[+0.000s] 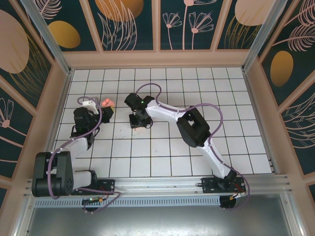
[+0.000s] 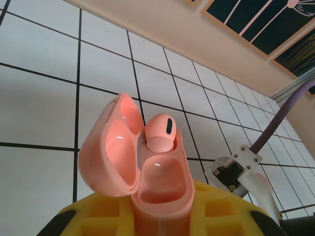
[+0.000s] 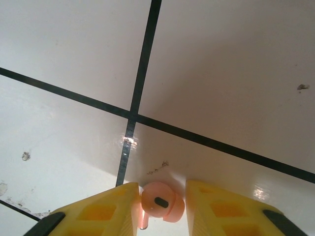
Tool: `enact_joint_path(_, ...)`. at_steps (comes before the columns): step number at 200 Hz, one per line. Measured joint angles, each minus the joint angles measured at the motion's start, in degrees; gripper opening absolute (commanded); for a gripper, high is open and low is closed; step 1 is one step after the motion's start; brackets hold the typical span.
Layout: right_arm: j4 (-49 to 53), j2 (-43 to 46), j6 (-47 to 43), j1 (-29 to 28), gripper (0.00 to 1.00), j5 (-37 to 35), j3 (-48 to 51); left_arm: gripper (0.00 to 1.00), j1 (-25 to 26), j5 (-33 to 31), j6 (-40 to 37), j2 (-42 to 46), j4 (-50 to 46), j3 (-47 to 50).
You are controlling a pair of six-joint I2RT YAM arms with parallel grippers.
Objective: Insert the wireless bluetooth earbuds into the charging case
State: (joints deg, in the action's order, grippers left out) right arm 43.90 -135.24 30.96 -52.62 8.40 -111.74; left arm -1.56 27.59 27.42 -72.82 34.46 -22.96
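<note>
My left gripper is shut on the salmon-pink charging case, which it holds upright above the tiles with the lid swung open to the left. One pink earbud sits in the case's far socket, and the near socket is empty. From above, the case shows at the left gripper, left of centre. The second earbud lies on a white tile between the yellow fingers of my right gripper. The left finger touches it and a thin gap remains on the right. From above, the right gripper points down at the floor.
White tiled floor with black grout lines, walled in by a pale wooden frame. A white bracket with a purple cable stands right of the case. The right arm's links stretch diagonally across the middle.
</note>
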Motion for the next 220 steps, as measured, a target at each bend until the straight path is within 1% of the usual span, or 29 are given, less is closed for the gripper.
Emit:
enact_joint_path(31,-1.09,0.24,0.13,-0.04,0.26,0.0,0.85,0.17,0.0,-0.02,-0.37,0.7,-0.76,0.0)
enact_joint_path(62,-3.89,2.08,0.59,-0.13,0.26,-0.37,4.13,0.17,0.0,0.22,-0.42,1.01,-1.03,0.0)
enact_joint_path(102,-9.01,7.96,1.16,-0.26,0.25,-2.32,13.57,0.17,0.02,2.29,-0.37,1.79,0.68,0.28)
enact_joint_path(132,-14.45,16.5,1.92,0.09,0.25,-3.76,23.52,0.17,1.42,4.28,-0.42,2.73,4.35,1.25)
enact_joint_path(188,-27.43,37.99,2.69,3.17,0.25,-8.22,41.77,0.17,9.75,7.17,-3.8,3.34,11.26,1.33)
enact_joint_path(207,-31.1,44.26,2.6,4.2,0.25,-10.03,46.62,0.17,11.98,8.02,-5.68,2.89,14.1,1.33)
enact_joint_path(220,-33.24,47.93,2.4,4.57,0.24,-11.1,49.31,0.17,14.47,8.35,-7.74,2.03,15.78,1.33)
